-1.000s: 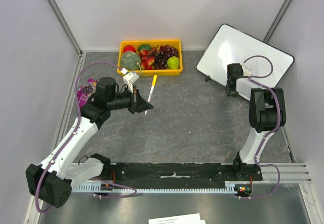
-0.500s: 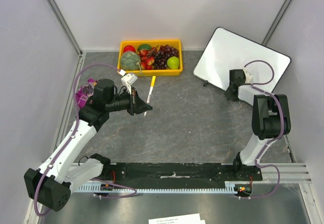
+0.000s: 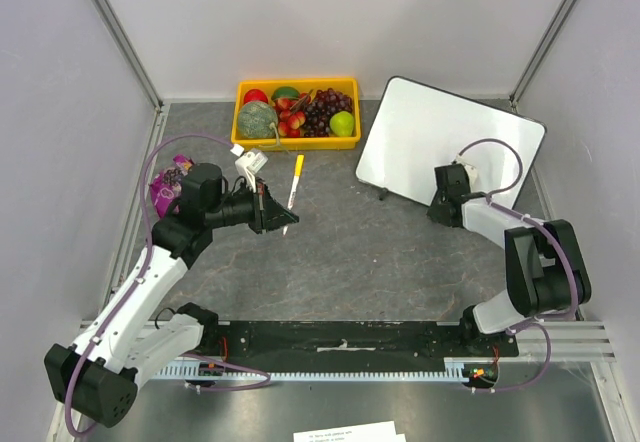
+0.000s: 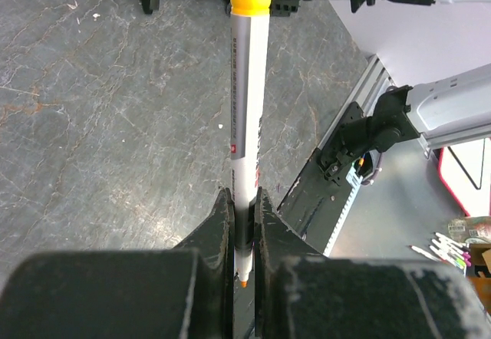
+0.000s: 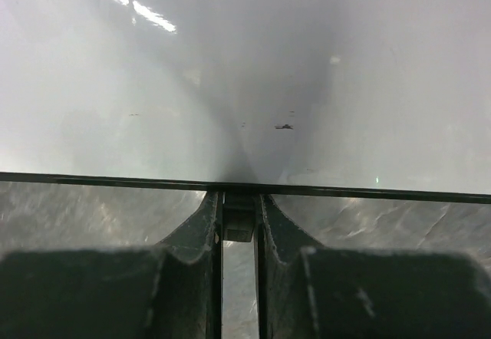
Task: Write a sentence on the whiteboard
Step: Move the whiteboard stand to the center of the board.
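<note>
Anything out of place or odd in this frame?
The whiteboard sits askew, diagonal in the top view, with the right gripper clamped on its near edge. No writing shows on it. Nothing else stands out.

The whiteboard (image 3: pixel 450 142) now lies further left, closer to the fruit tray (image 3: pixel 300 144), dragged and turned by the right arm's jaws; the marker (image 3: pixel 293 184) sits slightly left and nearer.

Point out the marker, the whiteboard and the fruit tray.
marker (image 3: pixel 293 186): top view, on its white barrel.
whiteboard (image 3: pixel 430 132): top view, on its bare white face.
fruit tray (image 3: pixel 300 144): top view, on its yellow front wall.
</note>
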Robot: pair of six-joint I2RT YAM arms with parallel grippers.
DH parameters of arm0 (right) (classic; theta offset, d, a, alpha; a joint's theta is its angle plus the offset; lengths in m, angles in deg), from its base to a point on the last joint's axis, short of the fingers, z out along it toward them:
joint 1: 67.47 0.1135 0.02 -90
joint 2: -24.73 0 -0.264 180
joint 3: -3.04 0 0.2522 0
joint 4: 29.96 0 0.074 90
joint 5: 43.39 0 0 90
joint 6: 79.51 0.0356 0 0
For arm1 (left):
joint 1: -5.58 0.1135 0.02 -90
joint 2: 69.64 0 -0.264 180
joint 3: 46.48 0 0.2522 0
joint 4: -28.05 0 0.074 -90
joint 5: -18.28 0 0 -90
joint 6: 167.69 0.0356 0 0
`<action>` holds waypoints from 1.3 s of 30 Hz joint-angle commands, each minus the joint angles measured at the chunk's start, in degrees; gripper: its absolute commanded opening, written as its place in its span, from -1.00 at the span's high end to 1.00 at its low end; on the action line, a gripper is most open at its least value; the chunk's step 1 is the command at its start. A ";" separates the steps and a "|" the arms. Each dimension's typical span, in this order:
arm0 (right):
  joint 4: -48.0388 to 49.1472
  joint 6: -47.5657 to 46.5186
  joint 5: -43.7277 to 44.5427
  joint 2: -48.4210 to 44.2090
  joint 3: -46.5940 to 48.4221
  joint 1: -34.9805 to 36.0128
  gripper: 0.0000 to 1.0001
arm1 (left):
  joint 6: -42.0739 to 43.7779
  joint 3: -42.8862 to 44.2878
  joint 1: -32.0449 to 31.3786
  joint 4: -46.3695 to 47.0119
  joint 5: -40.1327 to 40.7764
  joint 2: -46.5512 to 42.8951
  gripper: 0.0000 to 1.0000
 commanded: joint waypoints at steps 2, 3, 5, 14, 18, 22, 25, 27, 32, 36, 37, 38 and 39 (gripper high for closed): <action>-6.25 2.03 -6.38 -1.85 -3.89 7.91 1.00 | -2.95 -0.13 0.40 0.30 0.15 -1.71 0.96; -6.34 2.21 -6.38 -2.29 -4.42 9.31 1.00 | -3.04 -0.13 0.31 0.30 0.15 -1.71 0.96; -6.43 2.65 -6.03 -2.73 -5.29 12.91 1.00 | -3.30 -0.04 0.40 0.30 0.24 -1.89 0.96; -7.21 2.83 -1.91 -1.07 -4.52 28.38 1.00 | -3.83 -0.13 0.31 0.21 0.59 -1.71 0.96; -8.27 1.24 0.64 4.37 0.40 35.24 1.00 | -3.57 -0.13 0.40 -0.58 1.21 -1.45 0.96; -8.62 1.24 0.39 9.91 4.36 38.06 1.00 | -3.65 -0.31 0.31 -0.85 0.85 -1.36 0.96; -8.27 2.64 -0.23 11.07 4.37 38.68 1.00 | -3.65 -0.48 0.31 -1.46 1.03 -1.71 0.96; -7.05 3.43 -1.98 10.37 3.32 38.95 1.00 | -3.57 -0.57 0.31 -1.90 1.12 -1.89 0.96; -4.58 5.72 -6.81 7.29 0.33 40.00 0.93 | -3.39 -0.75 0.31 -2.17 1.56 -1.72 0.96; -3.53 6.69 -9.54 5.45 -1.87 40.53 0.54 | -3.56 -0.84 0.31 -2.17 1.47 -1.45 0.96; -3.35 6.60 -9.63 4.66 -2.39 40.53 0.52 | -3.56 -0.75 0.40 -2.17 1.47 -1.62 0.96; -3.44 6.43 -9.55 3.26 -3.10 40.53 0.38 | -3.65 -0.75 0.31 -2.17 1.47 -1.54 0.96; -3.44 6.25 -9.54 1.50 -3.80 40.53 0.36 | -3.57 -0.75 0.40 -2.25 1.38 -1.71 0.96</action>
